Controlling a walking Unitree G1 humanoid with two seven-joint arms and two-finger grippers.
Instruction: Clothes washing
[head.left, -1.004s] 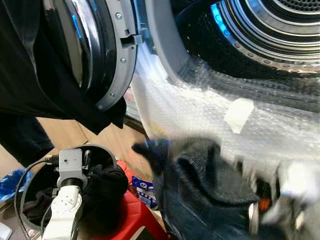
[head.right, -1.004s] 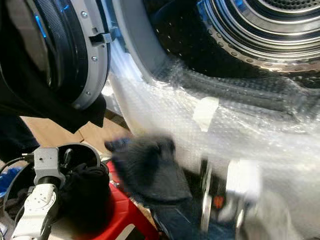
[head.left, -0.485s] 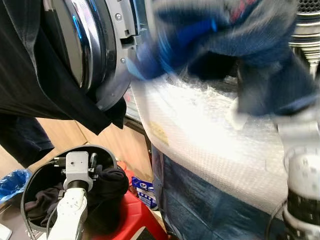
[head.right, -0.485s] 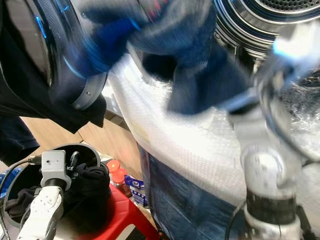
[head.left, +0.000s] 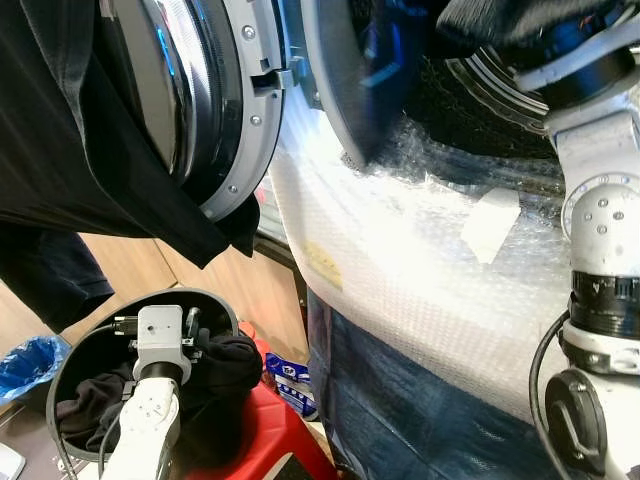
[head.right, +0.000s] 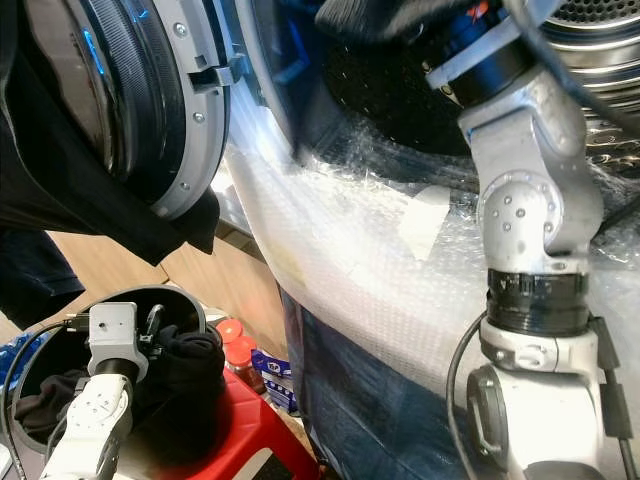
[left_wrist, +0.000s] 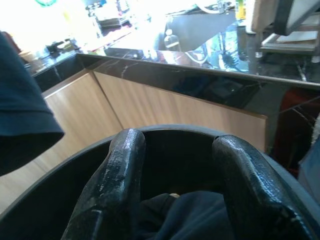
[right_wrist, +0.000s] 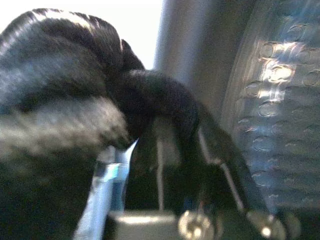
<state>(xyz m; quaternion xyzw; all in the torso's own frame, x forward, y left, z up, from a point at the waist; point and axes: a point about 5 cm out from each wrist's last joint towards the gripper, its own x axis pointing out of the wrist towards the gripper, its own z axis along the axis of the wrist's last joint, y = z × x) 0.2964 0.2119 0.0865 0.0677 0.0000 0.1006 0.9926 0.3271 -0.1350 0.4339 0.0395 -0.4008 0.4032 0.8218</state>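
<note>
Right arm (head.right: 530, 210) — dark garment (right_wrist: 75, 95) at drum (head.left: 500, 80)

We see hard white glare on the bubble wrap (head.left: 420, 270) below the washer door (head.left: 215, 110), shade in the bin (head.left: 75, 370) beneath it. The right wrist view looks blurred, perhaps by closeness; the left's background is overexposed.
</note>
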